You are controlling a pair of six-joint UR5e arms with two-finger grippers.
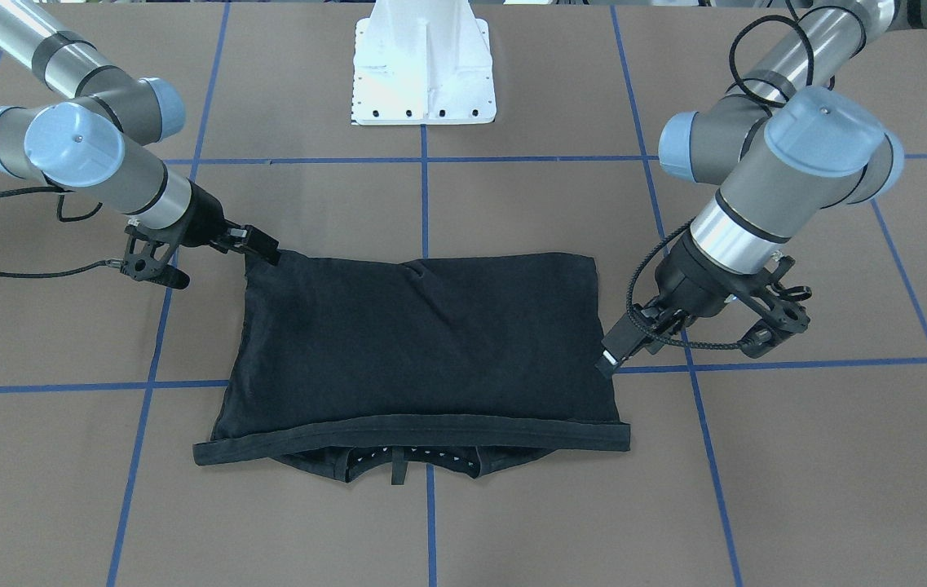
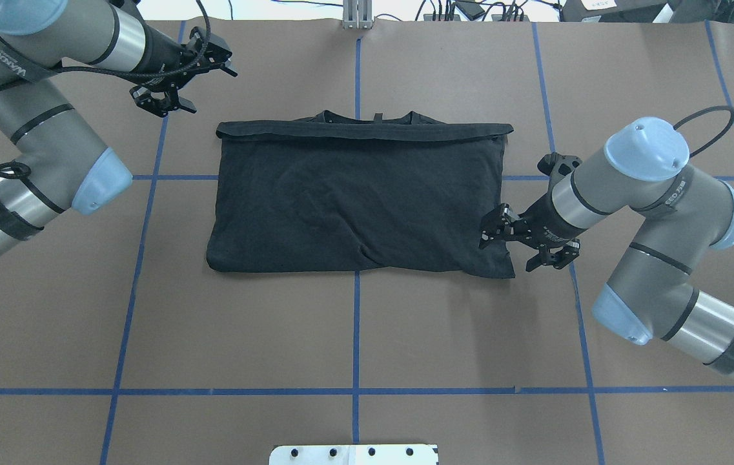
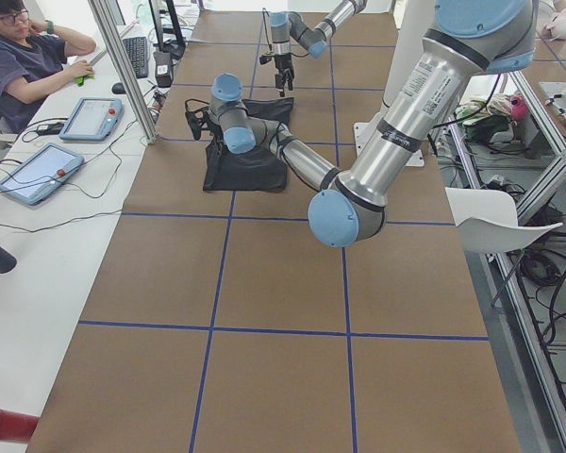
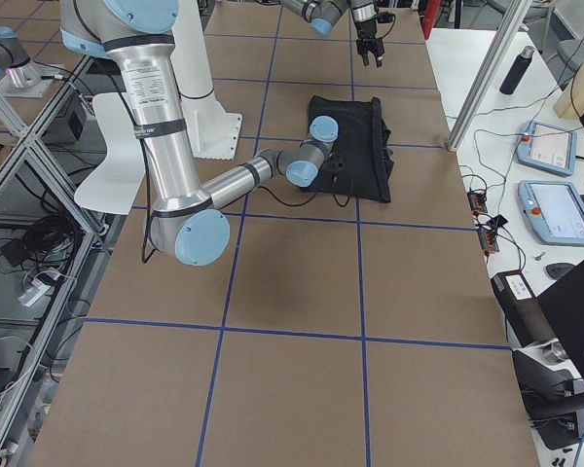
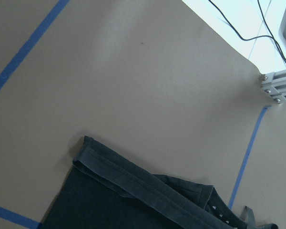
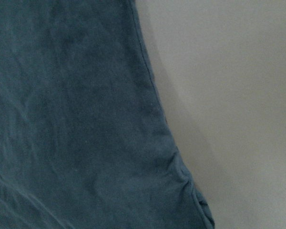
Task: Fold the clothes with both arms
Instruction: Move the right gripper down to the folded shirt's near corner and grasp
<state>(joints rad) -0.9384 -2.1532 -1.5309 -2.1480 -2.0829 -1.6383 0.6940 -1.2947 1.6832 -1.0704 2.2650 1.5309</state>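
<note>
The black shirt (image 2: 354, 200) lies flat in the middle of the tabletop (image 2: 354, 336), a bit closer to the far edge than to the robot's edge. It is folded in half, so the bottom band (image 2: 367, 131) lies on top next to the collar (image 2: 334, 117), which peeks out on the far-edge side. That makes a wide, neat block, ready for one more fold, I think. The right tool (image 1: 266, 246) is down low at the shirt's corner nearest the robot's edge, on the side of the tabletop's right end. Its fingers are open above the cloth there, and the corner is pulled into a little point and the cloth bunches up beside it. I think it will grab that corner so it can lift it over or tug the cloth smooth. The left tool (image 1: 611, 357) hangs in the air beside the shirt's other end, toward the far edge. It holds nothing. Its fingers are wide apart. The view from its wrist looks down on the shirt's far left corner, so I think it is lining up to grab there. Each tool needs a corner, or the fold may come out crooked.
</note>
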